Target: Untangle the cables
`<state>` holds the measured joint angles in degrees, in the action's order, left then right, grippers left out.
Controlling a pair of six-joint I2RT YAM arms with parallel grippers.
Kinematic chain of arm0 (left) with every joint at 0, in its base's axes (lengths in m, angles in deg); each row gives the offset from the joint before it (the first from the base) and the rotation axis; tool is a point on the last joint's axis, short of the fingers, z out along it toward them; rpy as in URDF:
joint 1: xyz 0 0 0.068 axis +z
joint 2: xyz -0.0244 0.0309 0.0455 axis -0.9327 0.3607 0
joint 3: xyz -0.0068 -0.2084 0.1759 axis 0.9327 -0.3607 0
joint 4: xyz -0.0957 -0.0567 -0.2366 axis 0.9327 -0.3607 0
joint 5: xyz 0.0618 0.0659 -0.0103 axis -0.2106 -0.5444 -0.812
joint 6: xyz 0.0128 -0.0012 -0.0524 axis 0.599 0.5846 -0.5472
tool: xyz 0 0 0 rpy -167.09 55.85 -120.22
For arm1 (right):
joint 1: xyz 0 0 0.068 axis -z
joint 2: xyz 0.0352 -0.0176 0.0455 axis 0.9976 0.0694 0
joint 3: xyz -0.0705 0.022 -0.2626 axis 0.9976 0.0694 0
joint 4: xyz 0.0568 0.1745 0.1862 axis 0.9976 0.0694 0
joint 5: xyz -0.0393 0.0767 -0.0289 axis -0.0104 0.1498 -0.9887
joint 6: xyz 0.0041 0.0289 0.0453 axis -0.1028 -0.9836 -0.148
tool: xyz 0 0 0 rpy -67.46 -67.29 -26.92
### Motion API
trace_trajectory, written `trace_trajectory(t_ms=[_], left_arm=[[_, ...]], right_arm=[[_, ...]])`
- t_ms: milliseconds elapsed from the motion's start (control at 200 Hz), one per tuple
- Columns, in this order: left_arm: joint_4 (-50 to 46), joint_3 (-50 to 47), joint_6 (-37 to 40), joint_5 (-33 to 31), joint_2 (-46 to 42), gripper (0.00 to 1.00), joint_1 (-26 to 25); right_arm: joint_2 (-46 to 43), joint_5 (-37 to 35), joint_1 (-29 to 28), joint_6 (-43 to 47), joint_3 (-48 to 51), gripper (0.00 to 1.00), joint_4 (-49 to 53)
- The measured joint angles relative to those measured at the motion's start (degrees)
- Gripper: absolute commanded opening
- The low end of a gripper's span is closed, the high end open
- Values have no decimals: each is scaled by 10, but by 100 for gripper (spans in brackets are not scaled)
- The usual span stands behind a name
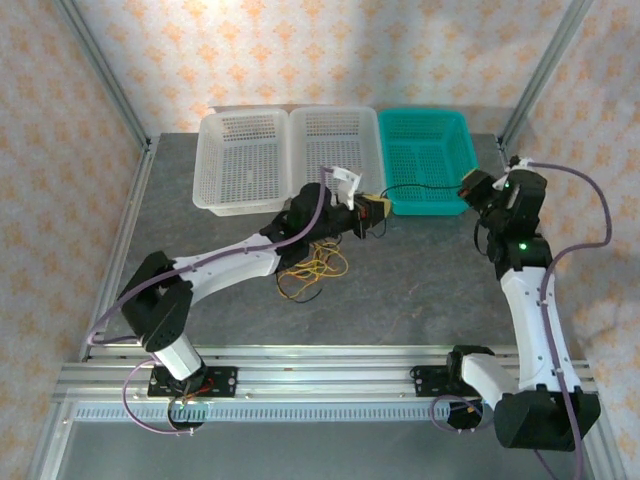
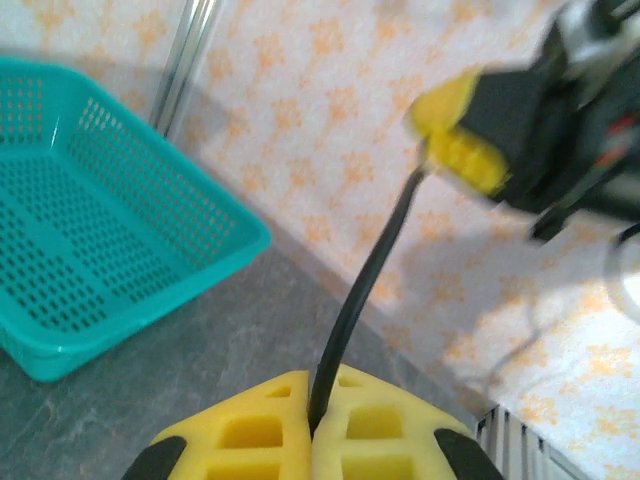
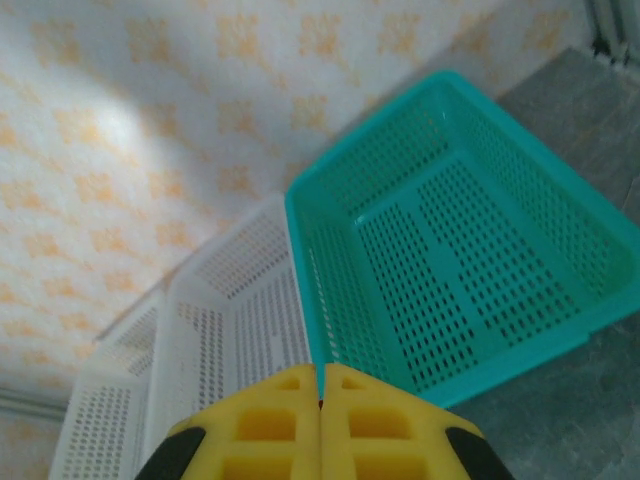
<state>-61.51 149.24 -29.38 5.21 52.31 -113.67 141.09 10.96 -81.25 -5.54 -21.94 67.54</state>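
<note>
The left gripper [image 2: 312, 385] has its yellow fingers pressed fully together on a black cable [image 2: 365, 290], which rises from the seam between them in a nearly straight line to the right gripper [image 2: 450, 140]. That one is closed just as tightly, and the far end of the cable seems to be pinched in its pads. In its own wrist view the fingers meet with no gap, but the cable itself cannot be made out there. Holding one strand at two points, with the arms well apart, looks like a way to draw it taut and lift it free of the others. From above, it spans the gap between the two grippers, over the front part of the teal basket [image 1: 440, 208]. The rest of the cables [image 1: 315, 265], a loose knot of yellow, orange-brown and black loops, lie on the table [image 1: 420, 290] beside the left forearm, near the middle of the work area. I cannot tell whether the held strand is clear of that knot, because the left arm covers the stretch between them. Two white baskets [image 1: 245, 208] stand side by side against the teal one along the far edge, all apparently empty, probably so that each freed cable can be sorted into a bin. The table top is a dull grey, stone-like sheet framed by metal rails. Slanting metal posts [image 1: 100, 70] rise at its far corners, and pale wallpaper [image 1: 330, 50] with an orange floral print closes the space behind and at both sides.
</note>
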Motion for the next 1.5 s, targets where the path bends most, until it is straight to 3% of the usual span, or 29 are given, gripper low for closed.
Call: trace_trajectory(t_ms=[200,451,626,781,896,981,1211,1497], left_arm=[[-9,0,-5,19,-35,0,10],[-18,21,-22,33,-40,0,22],[-19,25,-29,34,-49,0,24],[-24,25,-31,33,-59,0,34],[-43,25,-30,25,-75,0,47],[-66,30,-27,18,-88,0,59],[-147,73,-4,-16,-103,0,117],[-263,128,31,-87,-112,0,200]], right_arm=[[63,85,-16,0,58,0,-32],[120,130,-124,-3,72,2,-77],[145,137,-169,-9,72,10,-96],[129,110,-169,-16,70,29,-102],[88,69,-169,-14,70,52,-102],[50,32,-169,-16,70,61,-103],[5,-23,-180,-2,70,63,-118],[30,-37,-268,12,71,64,-150]])
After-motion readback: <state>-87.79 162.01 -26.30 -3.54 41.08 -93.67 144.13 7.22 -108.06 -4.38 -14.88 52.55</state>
